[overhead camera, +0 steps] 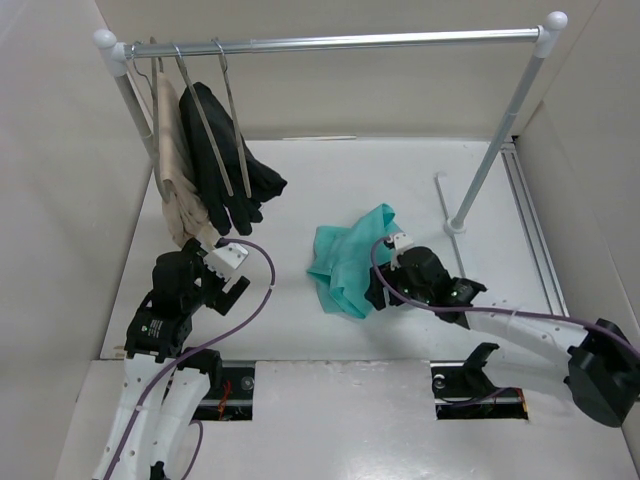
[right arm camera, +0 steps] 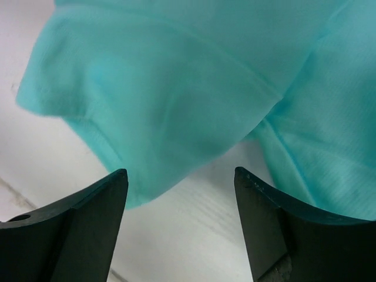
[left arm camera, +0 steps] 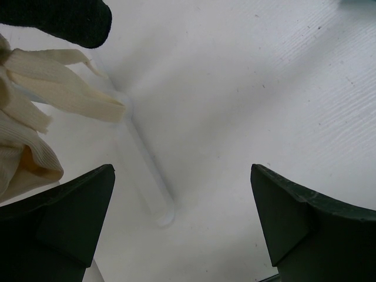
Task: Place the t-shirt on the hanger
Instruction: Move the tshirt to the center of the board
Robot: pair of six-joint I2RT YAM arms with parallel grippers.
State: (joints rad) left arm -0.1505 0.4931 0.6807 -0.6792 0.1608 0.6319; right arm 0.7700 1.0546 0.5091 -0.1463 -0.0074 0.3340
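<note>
Lying crumpled on the table (overhead camera: 300,330), the t-shirt (overhead camera: 350,262) forms a loose teal heap near the middle, well apart from the hanger (overhead camera: 236,125). The hanger hangs bare by its hook from the rail (overhead camera: 340,42), just beside the black garment (overhead camera: 215,150) and the beige garment (overhead camera: 178,170).

Right gripper (overhead camera: 385,285): positioned low at the near right edge of the heap. The right wrist view shows its jaws apart, with a folded edge of the t-shirt (right arm camera: 176,88) just ahead of the gap. No fabric is clamped.

Left gripper (overhead camera: 232,280): positioned just below the hanging garments. The left wrist view shows its jaws apart and empty over bare table, with the foot of the rack (left arm camera: 144,170) lying beyond them.

Task status, as judged: no step is complete. The t-shirt is not lifted, not spread and not threaded. The hanger is not yet taken off the rail. Remaining work: grasp the fabric, find the neck opening, bring garment and hanger together, and seat both shoulders.

Markings: no brand, label or writing is legible in any view. No neck label shows on the t-shirt.
</note>
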